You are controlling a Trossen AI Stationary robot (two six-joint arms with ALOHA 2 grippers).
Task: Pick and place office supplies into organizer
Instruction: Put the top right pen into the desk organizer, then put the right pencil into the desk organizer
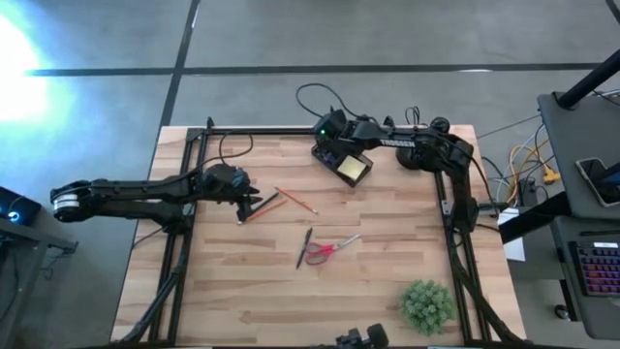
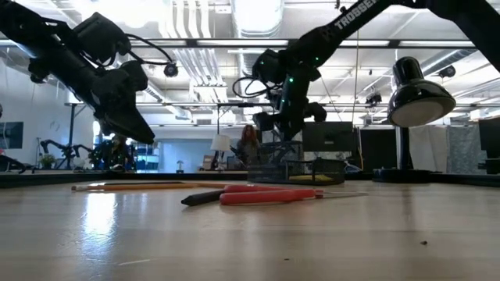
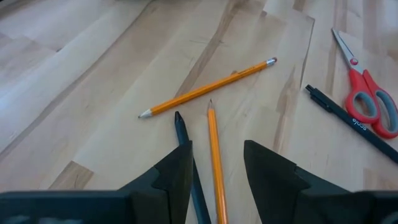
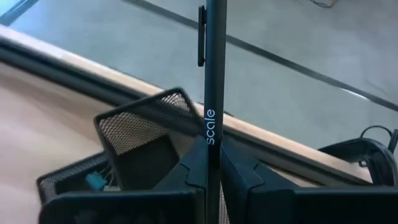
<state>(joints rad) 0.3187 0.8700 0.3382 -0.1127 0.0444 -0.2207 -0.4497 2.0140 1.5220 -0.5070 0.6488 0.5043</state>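
Right wrist view: our right gripper [image 4: 212,171] pinches a black pen [image 4: 213,81] above the organizer [image 4: 134,146]; our open left gripper [image 3: 216,168] holds nothing; pencils [image 3: 208,89] and scissors [image 3: 367,96] remain.

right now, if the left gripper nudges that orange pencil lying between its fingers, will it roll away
The thin orange pencil looks slim and rigid, so it would likely slide or roll on the smooth wooden table. It probably weighs little. The open left gripper straddles it beside a black pen, which could get knocked too.
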